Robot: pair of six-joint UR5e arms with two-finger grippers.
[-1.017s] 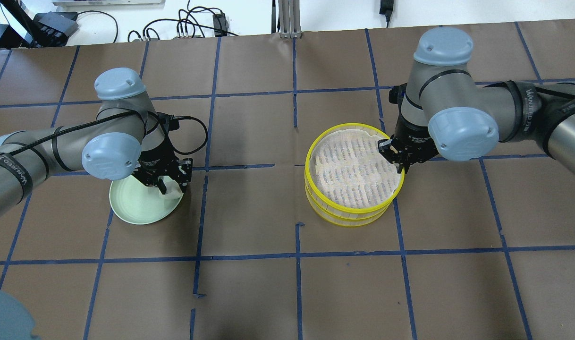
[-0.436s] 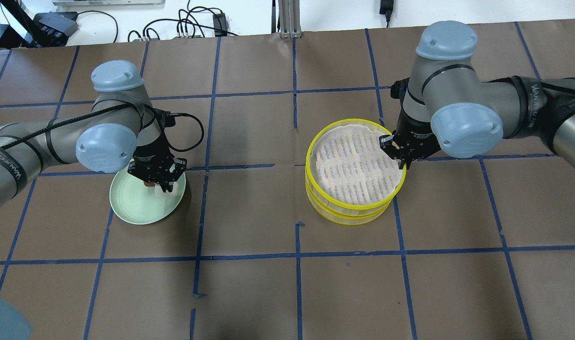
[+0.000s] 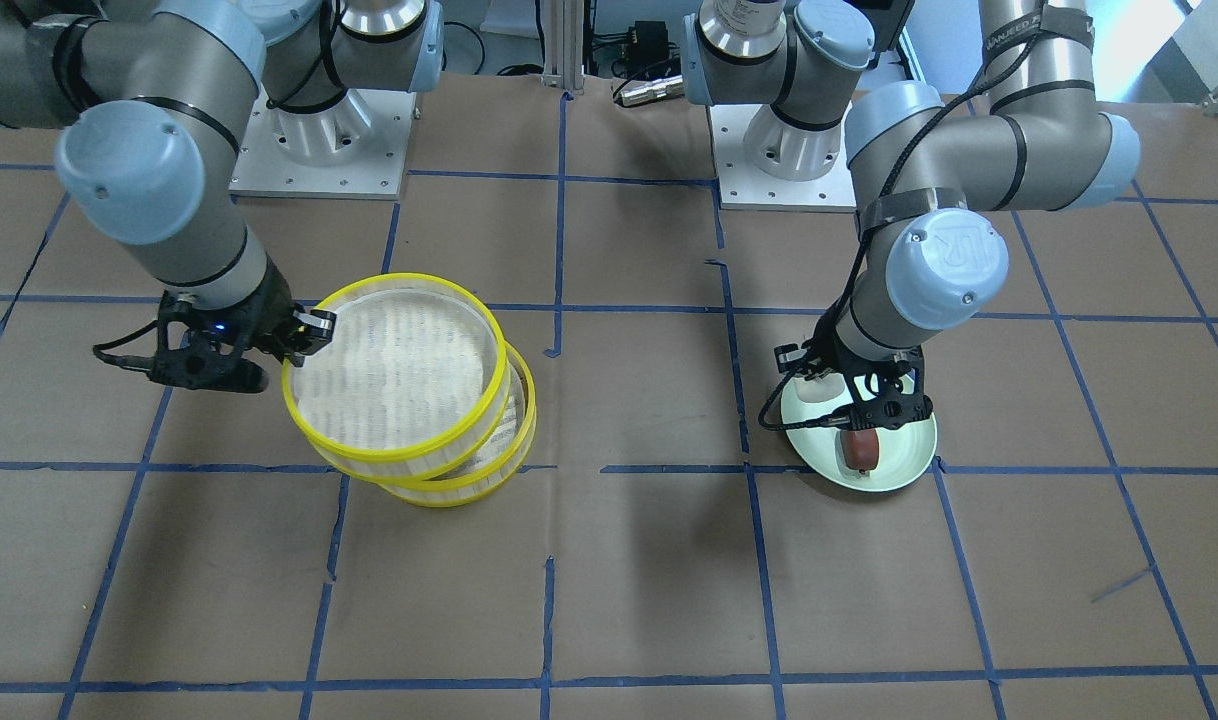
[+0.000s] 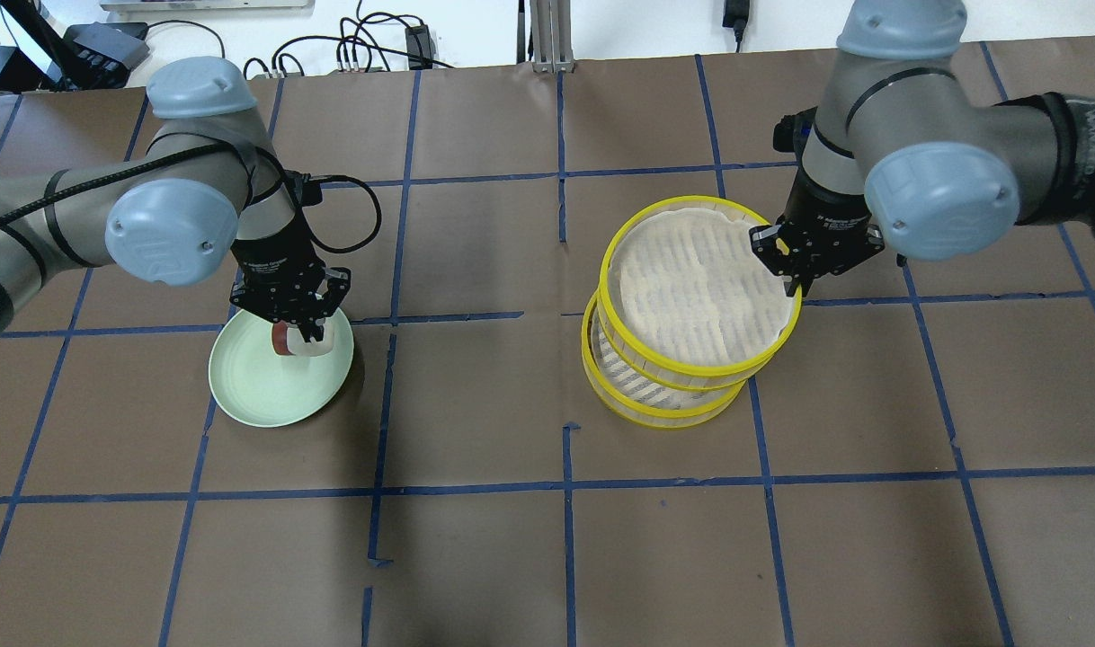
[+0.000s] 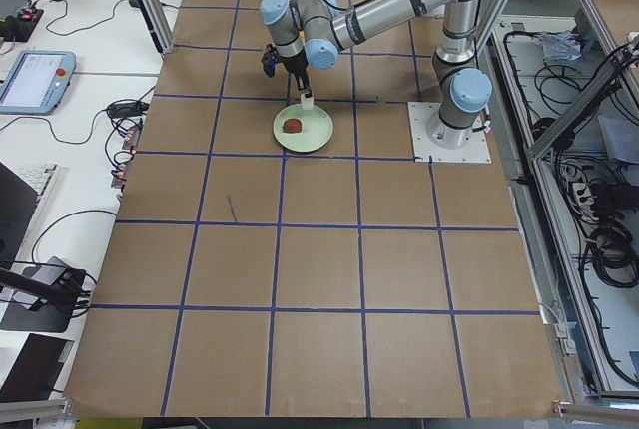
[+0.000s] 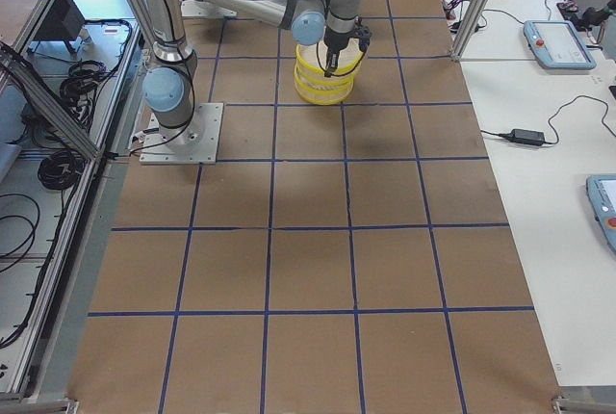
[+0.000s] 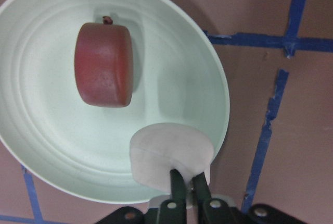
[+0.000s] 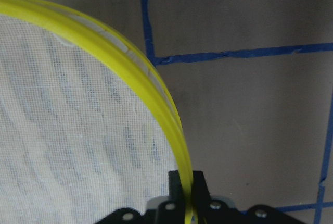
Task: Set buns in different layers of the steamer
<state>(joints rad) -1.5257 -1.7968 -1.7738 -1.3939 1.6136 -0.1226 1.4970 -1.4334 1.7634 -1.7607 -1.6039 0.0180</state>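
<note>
My left gripper (image 4: 301, 334) is shut on the white bun (image 4: 317, 345) and holds it just above the pale green plate (image 4: 255, 391). In the left wrist view the white bun (image 7: 169, 153) sits between the fingers, over the plate's edge (image 7: 47, 146). The reddish-brown bun (image 7: 104, 65) lies on its side on the plate, also seen from the front (image 3: 861, 450). My right gripper (image 4: 792, 282) is shut on the yellow rim (image 8: 156, 94) of the upper steamer layer (image 4: 691, 288) and holds it raised and offset over the lower layer (image 4: 660, 419). Both layers hold no bun.
Brown paper with blue tape lines covers the table (image 4: 476, 404). The two arm bases (image 3: 319, 150) stand at the robot's side. Cables and boxes (image 4: 107, 45) lie beyond the far edge.
My right gripper has lifted the upper layer off the lower one and shifted it slightly to the side. My left gripper has risen with the white bun, uncovering the reddish-brown bun.
</note>
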